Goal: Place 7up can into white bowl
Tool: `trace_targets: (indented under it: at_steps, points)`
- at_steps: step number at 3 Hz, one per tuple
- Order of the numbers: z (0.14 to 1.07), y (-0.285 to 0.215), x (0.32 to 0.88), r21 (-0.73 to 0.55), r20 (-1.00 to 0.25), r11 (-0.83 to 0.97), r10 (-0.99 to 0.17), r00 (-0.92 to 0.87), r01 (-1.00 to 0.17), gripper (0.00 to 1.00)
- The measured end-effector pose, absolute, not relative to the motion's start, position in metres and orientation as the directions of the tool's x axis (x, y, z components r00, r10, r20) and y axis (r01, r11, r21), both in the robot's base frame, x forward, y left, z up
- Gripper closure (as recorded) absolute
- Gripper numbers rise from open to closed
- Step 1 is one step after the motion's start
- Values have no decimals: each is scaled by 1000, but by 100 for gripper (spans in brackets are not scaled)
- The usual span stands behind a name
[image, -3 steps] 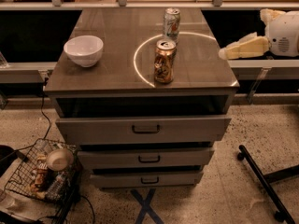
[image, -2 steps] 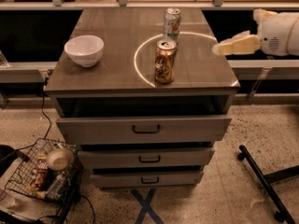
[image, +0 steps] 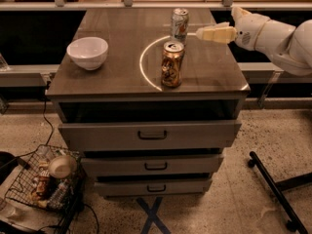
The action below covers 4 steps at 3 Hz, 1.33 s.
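Note:
The 7up can [image: 179,24], silvery-white with green markings, stands upright at the back middle of the brown cabinet top [image: 112,77]. The white bowl [image: 87,52] sits empty on the left side of the top. My gripper [image: 201,33] comes in from the right on a white arm [image: 275,35]. Its cream fingers [image: 214,33] point left, with the tip just right of the 7up can at about its lower half. It holds nothing.
A brown-gold soda can [image: 172,64] stands in front of the 7up can, inside a bright ring of light. Below the top are three drawers [image: 151,134]. A wire basket [image: 44,179] with trash sits on the floor at left. A black stand leg [image: 273,189] lies at right.
My gripper has moved left over the cabinet top, from beyond its right edge to just beside the 7up can. The cans and bowl have not moved.

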<state>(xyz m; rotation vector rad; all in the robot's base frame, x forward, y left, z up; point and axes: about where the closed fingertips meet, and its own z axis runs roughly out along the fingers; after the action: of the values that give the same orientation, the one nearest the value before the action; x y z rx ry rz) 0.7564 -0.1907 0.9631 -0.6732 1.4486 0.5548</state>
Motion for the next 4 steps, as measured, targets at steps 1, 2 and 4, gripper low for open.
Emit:
trace_targets:
  at_steps: [1, 2, 4]
  points:
    - [964, -172, 784, -78, -997, 684, -50, 61, -725, 0]
    - [959, -152, 805, -87, -996, 673, -79, 46, -735, 0]
    - [943, -112, 841, -62, -998, 659, -60, 30, -750, 0]
